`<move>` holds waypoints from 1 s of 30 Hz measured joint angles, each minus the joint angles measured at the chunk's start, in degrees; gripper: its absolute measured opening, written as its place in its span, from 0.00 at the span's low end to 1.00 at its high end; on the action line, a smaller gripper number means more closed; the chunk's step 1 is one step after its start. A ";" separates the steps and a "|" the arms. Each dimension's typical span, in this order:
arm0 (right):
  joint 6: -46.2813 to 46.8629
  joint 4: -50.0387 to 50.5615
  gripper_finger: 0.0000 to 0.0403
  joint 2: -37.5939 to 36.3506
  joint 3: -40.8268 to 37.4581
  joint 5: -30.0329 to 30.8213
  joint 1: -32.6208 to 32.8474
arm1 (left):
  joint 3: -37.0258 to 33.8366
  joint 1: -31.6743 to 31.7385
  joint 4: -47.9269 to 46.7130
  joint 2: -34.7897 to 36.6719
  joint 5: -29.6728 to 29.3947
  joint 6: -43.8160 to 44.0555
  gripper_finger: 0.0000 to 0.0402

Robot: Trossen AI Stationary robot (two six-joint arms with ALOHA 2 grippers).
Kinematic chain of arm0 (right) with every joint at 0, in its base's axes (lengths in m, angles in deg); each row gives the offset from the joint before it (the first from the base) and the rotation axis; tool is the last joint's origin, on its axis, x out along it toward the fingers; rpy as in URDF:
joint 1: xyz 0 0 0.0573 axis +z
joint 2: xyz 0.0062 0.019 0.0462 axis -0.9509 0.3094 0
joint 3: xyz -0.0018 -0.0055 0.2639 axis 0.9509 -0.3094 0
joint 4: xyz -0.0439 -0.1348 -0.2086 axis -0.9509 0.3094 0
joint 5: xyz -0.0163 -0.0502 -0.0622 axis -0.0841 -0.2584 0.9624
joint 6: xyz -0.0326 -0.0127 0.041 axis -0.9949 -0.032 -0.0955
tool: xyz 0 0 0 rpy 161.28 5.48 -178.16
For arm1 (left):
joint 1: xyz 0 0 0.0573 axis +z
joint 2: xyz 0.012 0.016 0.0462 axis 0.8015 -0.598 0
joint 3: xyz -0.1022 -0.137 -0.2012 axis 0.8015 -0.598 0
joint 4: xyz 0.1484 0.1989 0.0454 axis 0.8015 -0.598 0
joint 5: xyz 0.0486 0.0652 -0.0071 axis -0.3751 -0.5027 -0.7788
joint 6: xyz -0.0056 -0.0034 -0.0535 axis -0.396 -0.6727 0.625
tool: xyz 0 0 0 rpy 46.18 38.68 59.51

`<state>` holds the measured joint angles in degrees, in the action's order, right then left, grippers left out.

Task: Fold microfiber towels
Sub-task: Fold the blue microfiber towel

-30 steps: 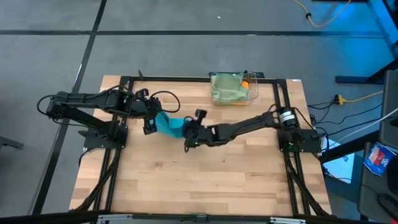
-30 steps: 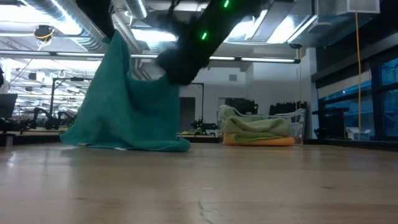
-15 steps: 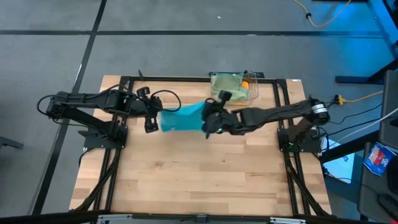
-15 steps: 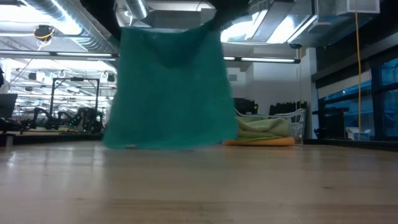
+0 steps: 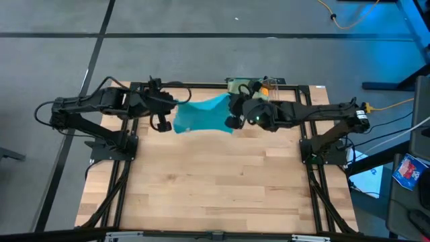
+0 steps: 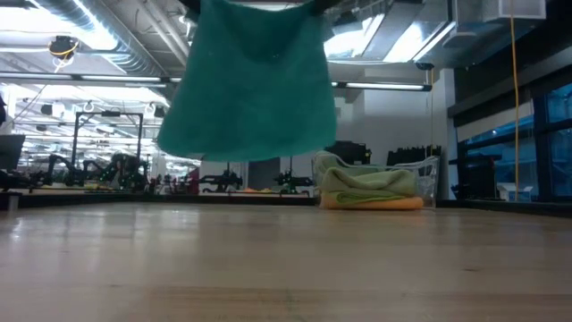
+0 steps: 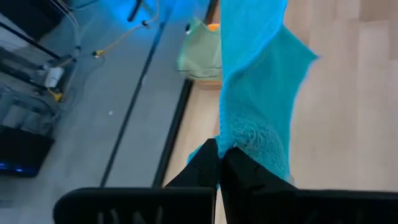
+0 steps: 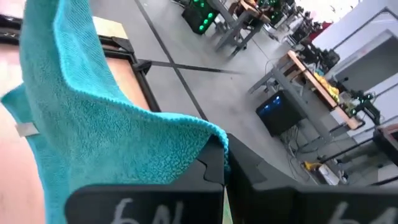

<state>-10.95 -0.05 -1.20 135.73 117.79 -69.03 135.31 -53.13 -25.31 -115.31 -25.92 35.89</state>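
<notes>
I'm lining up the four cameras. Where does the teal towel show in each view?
High view: teal towel stretched between left gripper and right gripper, at the table's far edge.
Low view: hangs clear of the tabletop, upper left of centre.
Left wrist view: runs up from the fingers.
Right wrist view: drapes over the fingers.
Shared landmark: clear bin of towels, except the right wrist view.

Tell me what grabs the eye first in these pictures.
The teal towel hangs stretched in the air between the left gripper and the right gripper, both shut on its upper corners, clear of the table near its far edge. Behind it, a clear bin holds a green towel over an orange towel.
</notes>
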 joint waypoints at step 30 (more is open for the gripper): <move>22.18 12.90 0.00 15.00 -0.09 -17.66 10.18 | -20.33 -12.53 -5.35 -0.02 15.56 32.20 0.00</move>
<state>11.23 12.85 13.80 135.65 100.13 -58.85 114.98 -65.66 -30.66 -115.34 -10.36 68.09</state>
